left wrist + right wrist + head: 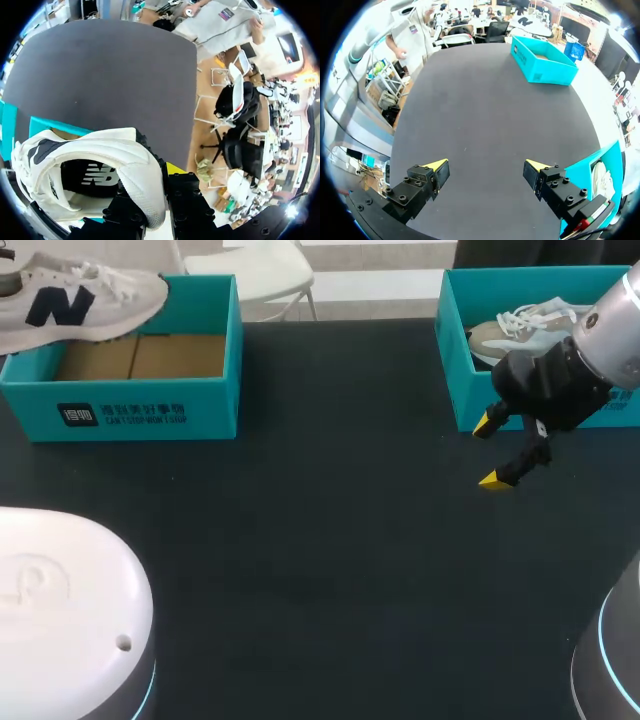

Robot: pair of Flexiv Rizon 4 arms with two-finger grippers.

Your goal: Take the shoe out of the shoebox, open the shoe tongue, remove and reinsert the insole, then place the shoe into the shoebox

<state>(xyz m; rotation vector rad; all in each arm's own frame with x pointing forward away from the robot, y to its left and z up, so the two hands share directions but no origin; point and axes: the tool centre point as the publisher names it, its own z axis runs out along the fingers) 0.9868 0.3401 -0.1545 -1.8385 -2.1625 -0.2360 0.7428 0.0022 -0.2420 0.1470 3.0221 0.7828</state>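
A white shoe (70,302) with a dark logo hangs over the left teal shoebox (150,405), tilted across its far-left rim. In the left wrist view my left gripper (154,197) is shut on the heel end of this white shoe (95,165), one finger inside the collar and one outside; the box (45,127) lies under it. My right gripper (492,453) hovers open over the black table just in front of the right teal shoebox (460,390), which holds a grey-white shoe (520,330). Nothing sits between the right gripper's (486,166) fingers.
The left shoebox (542,62) lies far ahead of the right gripper across the bare black table (330,540). The right shoebox (590,172) is close beside one right finger. My arm bases stand at the front left (60,600) and front right (610,650) corners.
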